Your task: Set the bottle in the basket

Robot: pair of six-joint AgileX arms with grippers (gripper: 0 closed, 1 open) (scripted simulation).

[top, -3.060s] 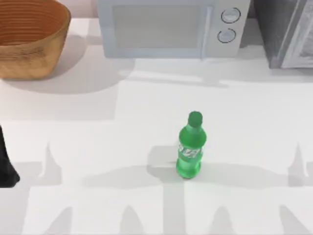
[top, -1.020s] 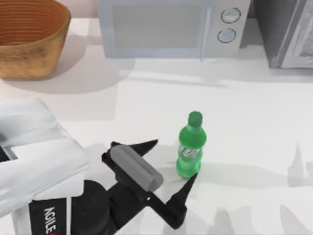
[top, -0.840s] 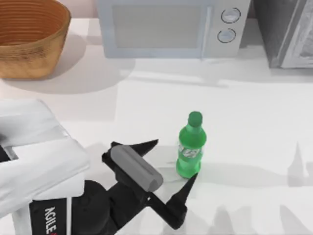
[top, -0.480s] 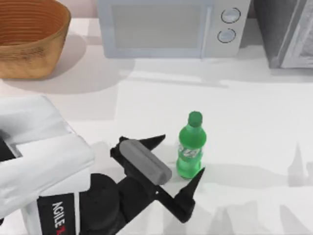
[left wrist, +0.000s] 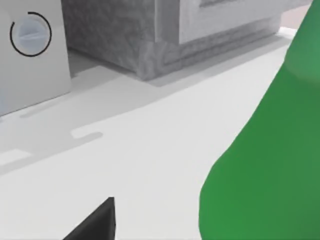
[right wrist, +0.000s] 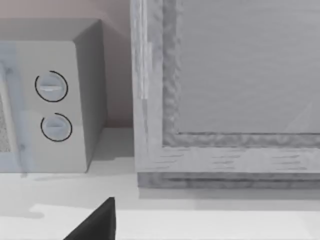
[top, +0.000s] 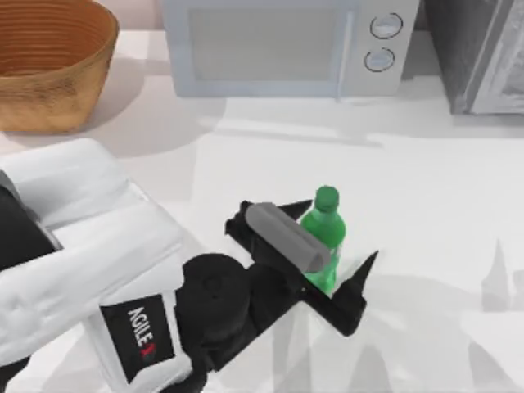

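Note:
The green bottle (top: 327, 214) stands upright on the white table, right of centre. My left gripper (top: 338, 232) is open around the bottle's lower half, one dark finger (top: 296, 206) behind it and the other to its right. In the left wrist view the bottle (left wrist: 270, 160) looms close beside one fingertip (left wrist: 97, 225). The wicker basket (top: 92, 78) sits at the far left corner, well away from the bottle. My right gripper is parked; its wrist view has one dark fingertip (right wrist: 97, 222) off to the side, so it is open.
A white microwave (top: 278, 45) stands along the back edge, with a grey cabinet (top: 479, 53) to its right. The left arm's white body (top: 82, 237) covers the near left of the table. Bare tabletop lies between the bottle and the basket.
My left arm has moved right and forward, and its open fingers now stand on either side of the bottle instead of short of it. The bottle has stayed in place.

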